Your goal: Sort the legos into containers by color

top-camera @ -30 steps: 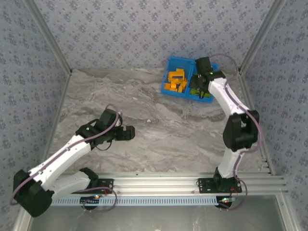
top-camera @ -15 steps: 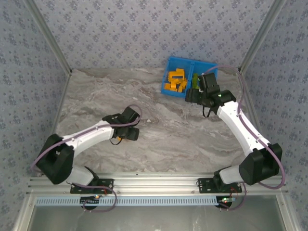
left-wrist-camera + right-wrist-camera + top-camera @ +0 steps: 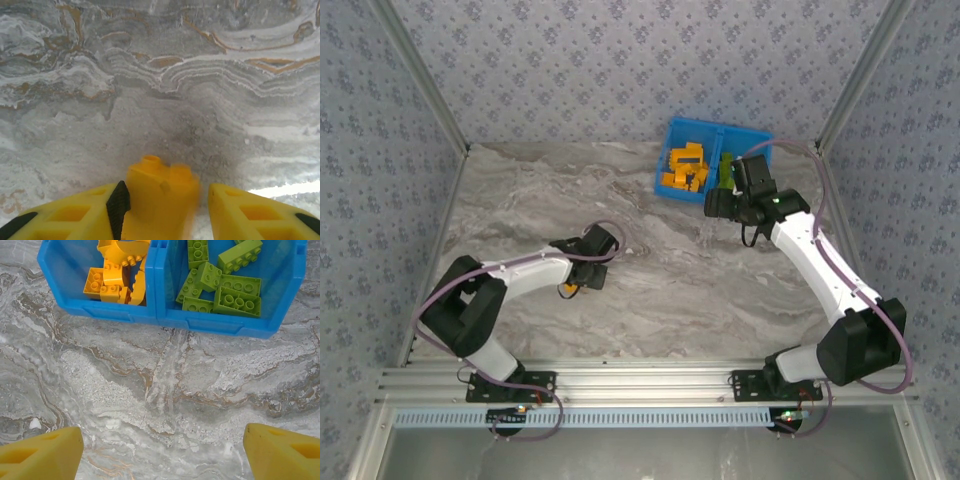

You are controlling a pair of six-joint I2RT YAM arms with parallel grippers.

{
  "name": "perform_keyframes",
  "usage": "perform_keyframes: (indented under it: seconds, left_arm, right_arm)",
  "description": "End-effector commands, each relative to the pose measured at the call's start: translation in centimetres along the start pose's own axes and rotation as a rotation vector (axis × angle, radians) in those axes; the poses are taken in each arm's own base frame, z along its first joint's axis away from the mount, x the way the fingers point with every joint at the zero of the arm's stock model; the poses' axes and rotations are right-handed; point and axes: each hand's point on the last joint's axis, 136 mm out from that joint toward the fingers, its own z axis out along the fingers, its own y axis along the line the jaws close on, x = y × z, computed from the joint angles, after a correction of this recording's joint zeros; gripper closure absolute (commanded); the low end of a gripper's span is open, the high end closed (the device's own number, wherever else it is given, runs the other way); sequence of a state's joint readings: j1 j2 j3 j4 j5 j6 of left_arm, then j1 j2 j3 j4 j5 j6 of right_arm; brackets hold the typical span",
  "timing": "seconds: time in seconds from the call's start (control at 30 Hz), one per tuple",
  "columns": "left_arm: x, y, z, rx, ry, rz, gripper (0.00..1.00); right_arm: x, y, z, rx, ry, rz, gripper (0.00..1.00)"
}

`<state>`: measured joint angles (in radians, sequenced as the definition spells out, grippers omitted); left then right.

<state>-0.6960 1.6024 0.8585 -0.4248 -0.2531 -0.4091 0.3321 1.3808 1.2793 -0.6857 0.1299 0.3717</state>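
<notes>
From above, my left arm is folded: the elbow sticks out to the left side and the white forearm reaches to the right, over the middle of the marble table. My left gripper points down at the table there, well apart from the blue bin. My right arm has its elbow far out at the right edge, and the forearm goes up and to the left, so my right gripper hangs just in front of the near wall of the bin. In the bin, the orange legos lie in the left compartment and the green legos in the right one. In the left wrist view, one orange brick stands between my yellow fingers. The black pad of one finger seems to touch it, and on the other side I see a thin strip of table. The brick is blurred there, so I cannot tell if I really grip it. In the right wrist view, my two fingertips are at the bottom corners, wide apart, with only table between them, so these jaws are open. The central divider separates the two colours.
</notes>
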Motion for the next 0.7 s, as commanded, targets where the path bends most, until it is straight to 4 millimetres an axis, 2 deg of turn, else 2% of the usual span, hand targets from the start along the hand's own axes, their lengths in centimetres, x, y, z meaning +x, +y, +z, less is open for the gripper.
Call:
perform_keyframes:
  seconds: [0.0, 0.2, 0.3, 0.37, 0.43, 0.53, 0.67]
  left_arm:
    - [2.3, -0.4, 1.6, 0.003, 0.054, -0.011, 0.54]
    - [3.9, -0.8, 2.6, -0.007, 0.079, -0.023, 0.52]
    - [3.9, -1.1, 2.7, -0.004, 0.08, -0.023, 0.59]
    - [3.4, -1.5, 2.1, 0.004, 0.066, -0.017, 0.71]
    - [2.4, -2.0, 1.1, 0.018, 0.038, -0.015, 0.78]
    - [0.1, -3.1, -1.4, 0.068, -0.029, -0.013, 0.8]
    - [-5.0, -5.8, -6.3, 0.203, -0.193, 0.009, 0.81]
  right_arm:
    - [0.0, 0.0, -0.8, -0.018, 0.0, -0.015, 0.14]
    - [-0.1, 0.1, -0.9, -0.026, 0.001, -0.016, 0.14]
    - [-0.2, -0.1, -1.1, -0.019, -0.003, -0.018, 0.14]
    - [-0.3, -0.1, -1.4, -0.019, -0.007, -0.017, 0.14]
    - [-0.4, -0.1, -1.8, -0.023, -0.012, -0.013, 0.14]
    - [-0.5, -0.1, -2.7, -0.03, -0.026, -0.002, 0.13]
    - [-0.8, -0.7, -4.5, -0.024, -0.072, 0.03, 0.12]
